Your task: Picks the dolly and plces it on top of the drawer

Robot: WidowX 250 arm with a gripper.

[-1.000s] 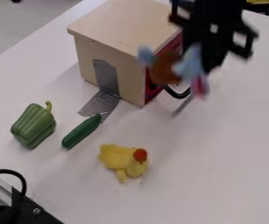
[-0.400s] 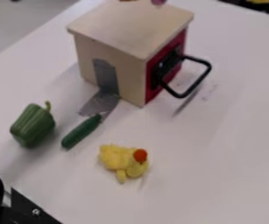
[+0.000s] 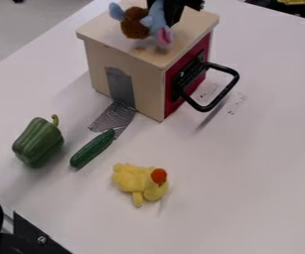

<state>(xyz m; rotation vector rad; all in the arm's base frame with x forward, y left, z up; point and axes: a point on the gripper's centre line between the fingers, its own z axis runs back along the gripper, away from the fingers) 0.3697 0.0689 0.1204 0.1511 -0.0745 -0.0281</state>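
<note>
At the top of the view the black gripper [image 3: 175, 10] hangs over the wooden drawer box [image 3: 118, 31], shut on the dolly [image 3: 136, 24]. The dolly is a small plush with a brown body, pale blue parts and a pink end. It is over the front part of the box's flat top; whether it touches the wood I cannot tell. The box has a red front with a black loop handle [image 3: 231, 82] on its right side. The fingertips are partly hidden behind the plush.
A green pepper [image 3: 38, 142] and a dark green cucumber [image 3: 92, 149] lie left of centre, below the box. A yellow toy duck [image 3: 140, 182] lies at lower centre. Grey tape [image 3: 114, 118] runs from the box onto the white table [image 3: 248, 163]. Black hardware [image 3: 32, 235] occupies the lower left corner.
The gripper and the dolly were at the right of the box, then rose almost out of the top of the view. Now they are lower, over the box top.
</note>
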